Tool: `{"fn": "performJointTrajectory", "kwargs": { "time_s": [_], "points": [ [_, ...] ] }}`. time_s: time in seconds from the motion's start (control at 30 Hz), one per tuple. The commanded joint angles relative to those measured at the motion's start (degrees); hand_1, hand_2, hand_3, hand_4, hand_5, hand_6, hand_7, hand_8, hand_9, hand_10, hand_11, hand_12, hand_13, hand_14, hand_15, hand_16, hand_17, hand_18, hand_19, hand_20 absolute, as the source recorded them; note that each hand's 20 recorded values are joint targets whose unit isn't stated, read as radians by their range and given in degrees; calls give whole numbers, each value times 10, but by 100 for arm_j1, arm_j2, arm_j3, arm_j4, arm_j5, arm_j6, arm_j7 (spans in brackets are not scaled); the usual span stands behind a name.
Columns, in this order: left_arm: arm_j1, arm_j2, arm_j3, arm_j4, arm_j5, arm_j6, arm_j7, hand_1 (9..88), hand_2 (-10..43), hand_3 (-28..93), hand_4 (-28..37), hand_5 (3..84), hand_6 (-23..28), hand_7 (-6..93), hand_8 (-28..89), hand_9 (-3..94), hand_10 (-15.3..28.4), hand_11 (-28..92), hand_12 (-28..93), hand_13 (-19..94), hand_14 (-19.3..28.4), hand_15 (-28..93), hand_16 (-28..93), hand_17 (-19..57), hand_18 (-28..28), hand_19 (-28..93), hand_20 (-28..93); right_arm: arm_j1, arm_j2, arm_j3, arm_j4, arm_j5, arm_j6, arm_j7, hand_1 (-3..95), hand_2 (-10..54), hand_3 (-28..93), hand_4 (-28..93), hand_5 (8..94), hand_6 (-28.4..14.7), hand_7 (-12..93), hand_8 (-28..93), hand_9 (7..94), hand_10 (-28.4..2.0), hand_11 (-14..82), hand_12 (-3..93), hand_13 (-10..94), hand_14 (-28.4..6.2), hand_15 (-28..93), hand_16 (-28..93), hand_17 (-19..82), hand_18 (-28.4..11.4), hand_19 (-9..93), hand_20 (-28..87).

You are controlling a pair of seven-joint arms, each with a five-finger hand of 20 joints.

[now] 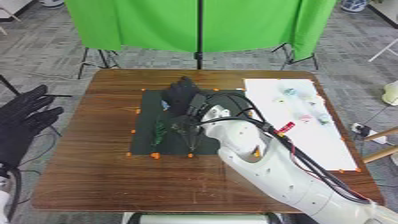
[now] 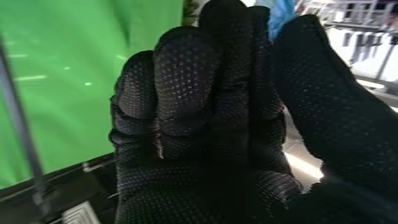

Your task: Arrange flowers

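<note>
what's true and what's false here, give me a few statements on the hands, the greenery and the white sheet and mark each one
1. The right hand is over the black mat. True.
2. The green sprig is on the white sheet. False: it is on the black mat.
3. Small pink and blue things are on the white sheet. True.
4. The left hand is over the black mat. False: it is off the left side of the table.
</note>
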Motion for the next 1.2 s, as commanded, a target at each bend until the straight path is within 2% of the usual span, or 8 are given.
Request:
{"fn": "performJointTrajectory", "kwargs": {
  "time_s": [0.03,0.07,0.13,0.43,0.57,0.8,0.93,1.2],
  "points": [
    [-389,254,127,172,-1,-145,-134,267,78,728,-258,343,28,170,-107,283,115,221,77,272,147,459,-54,-75,206,519,59,-130,-632,-145,515,-448,-84,-189,464,-95,824,-283,682,44,556,-70,877,-30,193,463,749,-18,610,295,323,-146,806,377],
    [-518,302,203,232,-12,-152,-179,267,78,728,-258,343,28,171,-107,283,115,221,77,272,147,460,-54,-75,206,519,59,-106,-688,-228,575,-445,-38,-120,463,-95,826,-283,681,44,557,-67,875,-30,194,465,748,-19,610,296,322,-146,806,377],
    [-609,318,266,266,10,-172,-214,267,79,729,-258,343,28,172,-107,283,115,221,76,270,150,462,-55,-75,206,519,59,-81,-765,-355,617,-515,-48,0,462,-95,827,-283,681,44,556,-67,874,-30,195,466,747,-18,611,299,321,-146,806,378],
    [-924,382,498,362,46,-266,-355,263,77,733,-250,335,21,182,-109,275,107,221,73,262,145,461,-62,-76,204,517,57,-134,-1021,-643,781,-692,11,198,458,-95,838,-283,676,44,558,-53,869,-31,197,474,740,-17,607,316,315,-147,803,380],
    [-1012,387,569,407,54,-282,-402,255,74,737,-242,320,6,198,-114,265,93,214,68,253,117,439,-68,-74,193,508,54,-230,-1112,-639,858,-754,116,308,453,-95,846,-283,673,47,550,-28,870,-30,191,481,741,-16,597,331,314,-148,800,384],
    [-1117,367,672,449,75,-326,-445,249,72,737,-232,307,-6,212,-123,257,82,214,65,250,98,417,-63,-71,185,500,56,-211,-1186,-679,1094,-897,318,504,450,-95,848,-283,676,49,523,-3,873,-28,172,491,743,-16,584,345,311,-149,795,389],
    [-1129,359,701,449,71,-303,-452,249,71,736,-231,305,-6,214,-124,255,81,214,65,250,98,415,-59,-71,185,498,58,-204,-1205,-702,1168,-1037,415,565,450,-95,846,-283,674,49,516,0,872,-30,164,490,741,-16,579,346,310,-150,794,391],
    [-1118,332,694,446,75,-322,-482,249,72,735,-232,305,-6,215,-124,254,80,216,66,247,99,415,-56,-72,185,496,62,-252,-1230,-617,1200,-1079,257,560,446,-95,842,-283,655,50,512,7,860,-28,156,487,731,-13,574,354,301,-151,787,393]
  ]
}}
